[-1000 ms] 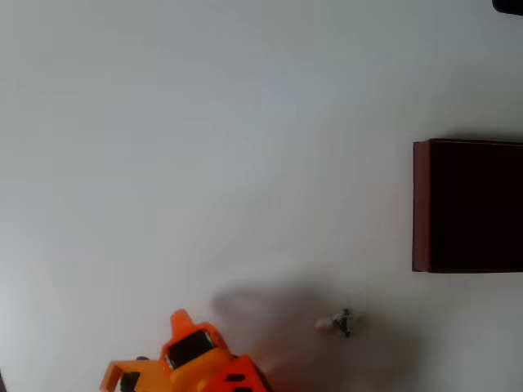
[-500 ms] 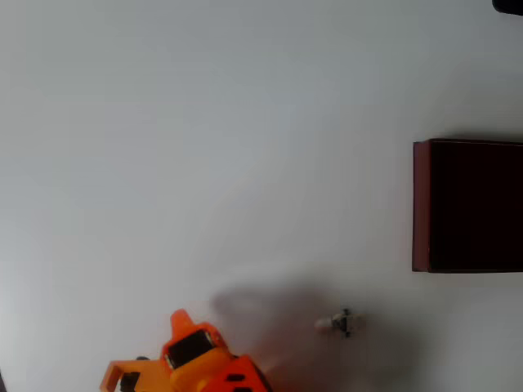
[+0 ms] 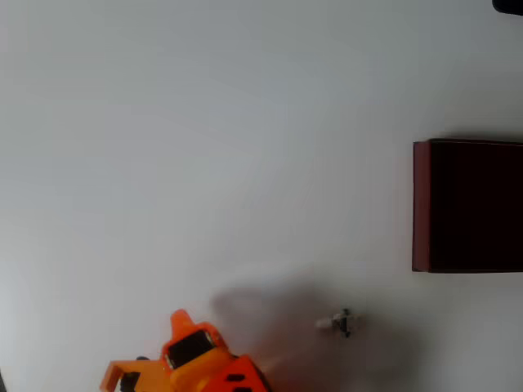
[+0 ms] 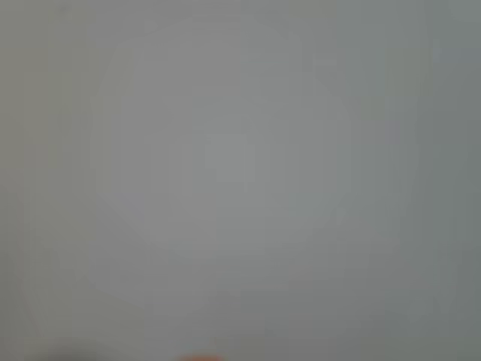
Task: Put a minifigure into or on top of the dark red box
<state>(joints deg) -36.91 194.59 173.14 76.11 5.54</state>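
In the overhead view the tiny whitish-grey minifigure (image 3: 338, 323) lies on the white table near the bottom edge. The dark red box (image 3: 467, 206), with thin red walls and an almost black inside, sits at the right edge, up and to the right of the figure. My orange gripper (image 3: 181, 321) shows at the bottom left, well left of the minifigure and far from the box; its jaws cannot be made out. The wrist view is a blurred grey surface with a sliver of orange fingertip (image 4: 201, 358) at the bottom edge.
The white table (image 3: 204, 147) stretches bare across the left and upper parts of the overhead view. A soft shadow (image 3: 270, 314) lies between the arm and the minifigure. A dark object (image 3: 508, 5) pokes in at the top right corner.
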